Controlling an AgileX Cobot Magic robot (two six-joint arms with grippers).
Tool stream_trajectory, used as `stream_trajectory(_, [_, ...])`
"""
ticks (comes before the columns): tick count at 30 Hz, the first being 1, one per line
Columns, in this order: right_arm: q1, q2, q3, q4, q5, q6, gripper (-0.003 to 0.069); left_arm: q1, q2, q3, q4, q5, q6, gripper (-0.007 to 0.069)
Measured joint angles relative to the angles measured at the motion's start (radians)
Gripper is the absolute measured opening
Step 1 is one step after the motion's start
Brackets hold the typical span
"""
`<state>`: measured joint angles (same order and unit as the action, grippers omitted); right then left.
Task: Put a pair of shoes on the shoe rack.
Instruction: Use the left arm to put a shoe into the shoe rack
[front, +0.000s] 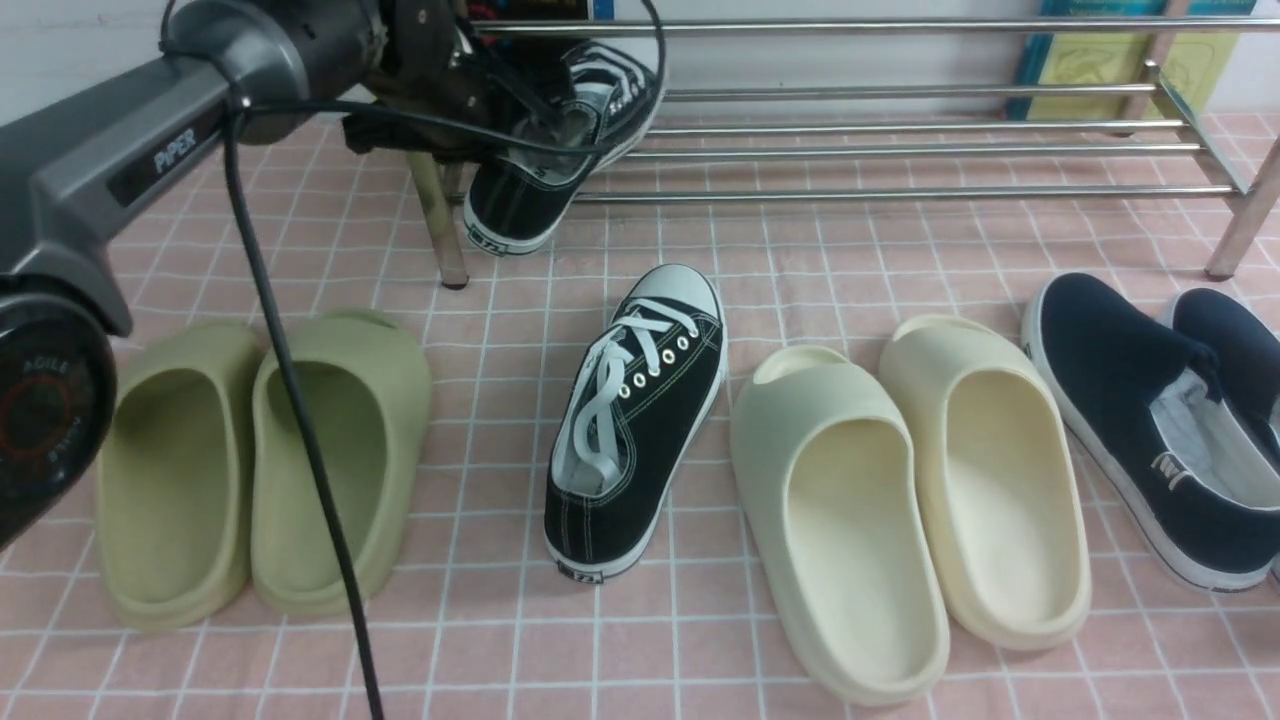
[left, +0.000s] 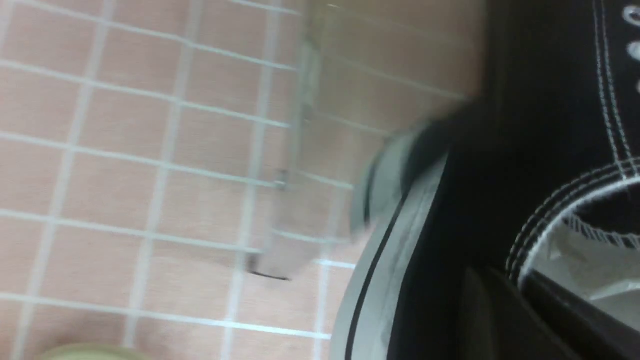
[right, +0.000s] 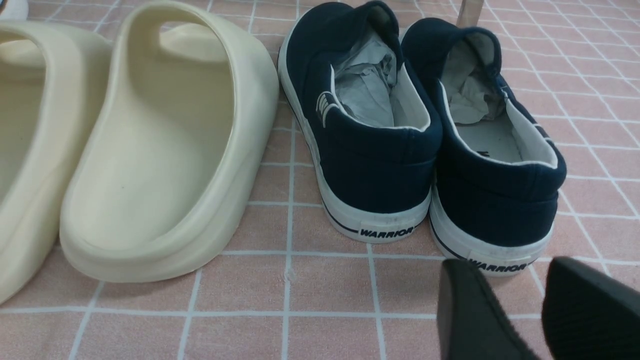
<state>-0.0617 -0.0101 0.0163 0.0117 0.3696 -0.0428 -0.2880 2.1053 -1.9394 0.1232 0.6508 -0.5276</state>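
One black sneaker with white laces hangs tilted at the left end of the shoe rack, toe up over the silver bars, heel low in front of the rack's left leg. My left gripper is shut on its collar. In the left wrist view the gripper pinches the stitched collar, one finger inside the sneaker, and the rack's leg is blurred. The other black sneaker lies on the floor mid-scene, toe toward the rack. My right gripper is open over bare floor.
Green slides lie at the left, cream slides right of the floor sneaker, navy slip-ons at the far right. My right gripper sits near the heels of the navy slip-ons, with the cream slides beside them. A black cable hangs from the left arm.
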Motion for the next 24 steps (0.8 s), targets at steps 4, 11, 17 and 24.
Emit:
stream_trajectory(4, [0.0, 0.0, 0.0, 0.0, 0.0, 0.0, 0.0239, 0.019, 0.008, 0.0, -0.018, -0.01, -0.011, 0.0018])
stream_trajectory(11, [0.0, 0.0, 0.0, 0.0, 0.0, 0.0, 0.0239, 0.007, 0.04, -0.007, -0.088, -0.039, 0.032, 0.0045])
stream_trajectory(17, [0.0, 0.0, 0.0, 0.0, 0.0, 0.0, 0.0239, 0.0, 0.04, -0.008, -0.113, -0.066, 0.046, 0.0187])
stream_trajectory(24, [0.0, 0.0, 0.0, 0.0, 0.0, 0.0, 0.0239, 0.0, -0.018, -0.008, -0.039, 0.036, 0.114, 0.0391])
